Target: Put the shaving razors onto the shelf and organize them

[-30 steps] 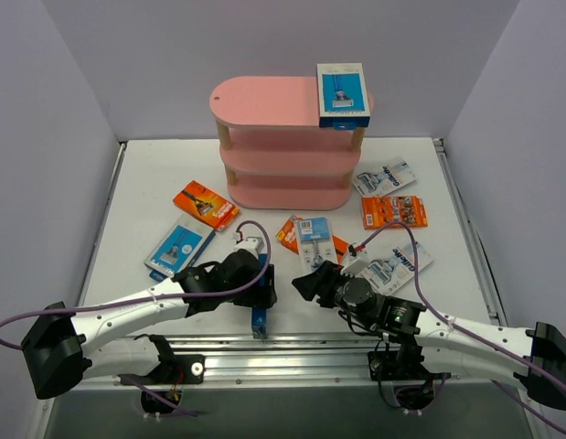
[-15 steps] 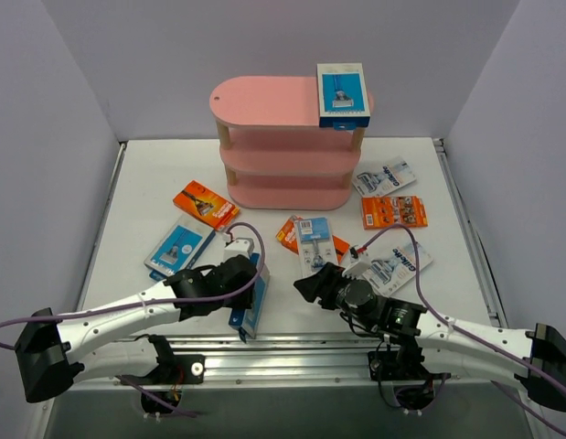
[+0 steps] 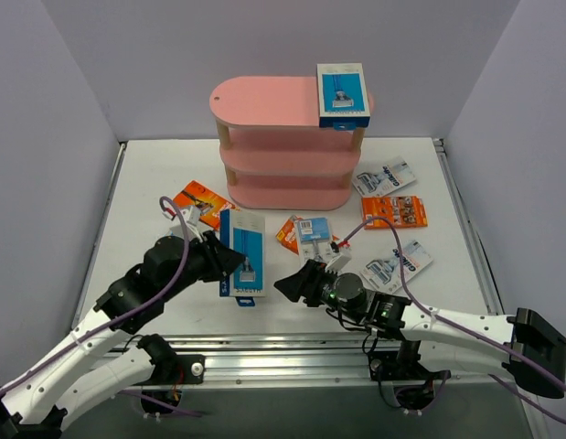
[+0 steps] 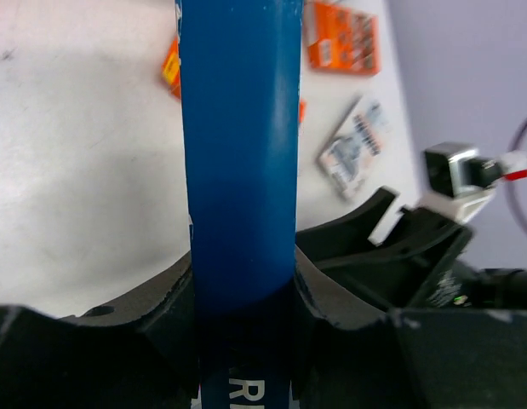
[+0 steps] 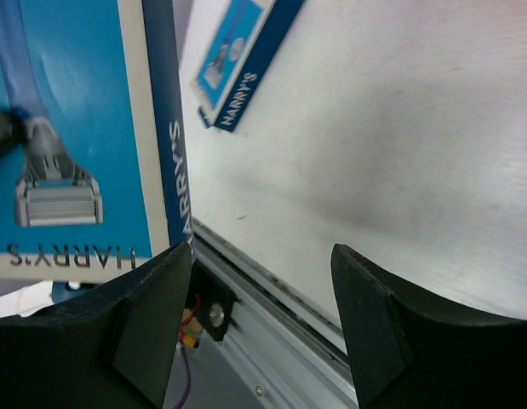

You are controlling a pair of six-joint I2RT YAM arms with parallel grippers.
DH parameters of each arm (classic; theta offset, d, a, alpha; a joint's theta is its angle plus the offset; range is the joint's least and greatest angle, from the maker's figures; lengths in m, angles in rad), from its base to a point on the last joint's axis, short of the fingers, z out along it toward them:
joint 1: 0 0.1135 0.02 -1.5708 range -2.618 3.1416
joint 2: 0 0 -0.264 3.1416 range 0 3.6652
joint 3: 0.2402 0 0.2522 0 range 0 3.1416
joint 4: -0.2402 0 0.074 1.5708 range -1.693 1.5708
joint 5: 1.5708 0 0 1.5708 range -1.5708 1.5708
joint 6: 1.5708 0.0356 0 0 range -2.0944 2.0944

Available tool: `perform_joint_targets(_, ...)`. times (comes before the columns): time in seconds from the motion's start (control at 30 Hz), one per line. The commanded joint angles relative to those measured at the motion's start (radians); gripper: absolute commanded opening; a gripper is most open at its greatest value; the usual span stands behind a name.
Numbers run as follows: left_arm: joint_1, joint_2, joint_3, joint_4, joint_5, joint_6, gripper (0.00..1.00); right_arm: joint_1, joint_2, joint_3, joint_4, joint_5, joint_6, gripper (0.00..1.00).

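Left gripper [image 3: 226, 263] clenches the blue box [image 3: 244, 256] — its long axis points to the shelf [image 3: 264, 101] ahead; right gripper [image 3: 292, 285] stands released.

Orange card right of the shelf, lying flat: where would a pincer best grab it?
Probably from straight above, pinching the orange card across its shorter span. It lies flat on the table, wider than deep, so only its thin edges offer a hold.

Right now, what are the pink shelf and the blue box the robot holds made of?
The shelf looks like painted wood: matte pink boards, bare pale posts. The blue box seems printed cardboard, with sharp folded edges.
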Motion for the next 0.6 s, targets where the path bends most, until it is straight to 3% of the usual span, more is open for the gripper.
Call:
perform_joint_targets(0.0, 0.077, -0.061, 0.003, 0.200, 0.190, -0.043, 0.08, 0.049, 0.009, 0.059, 0.167, -0.048, -0.065, 0.64)
perform_joint_targets(0.27, 0.105, -0.146, -0.077, 0.301, 0.221, -0.102, 0.08, 0.078, 0.009, 0.033, 0.330, -0.058, -0.100, 0.67)
perform_joint_targets(0.57, 0.106, -0.178, -0.186, 0.444, 0.270, -0.175, 0.06, 0.078, 0.002, 0.051, 0.358, -0.085, -0.125, 0.69)
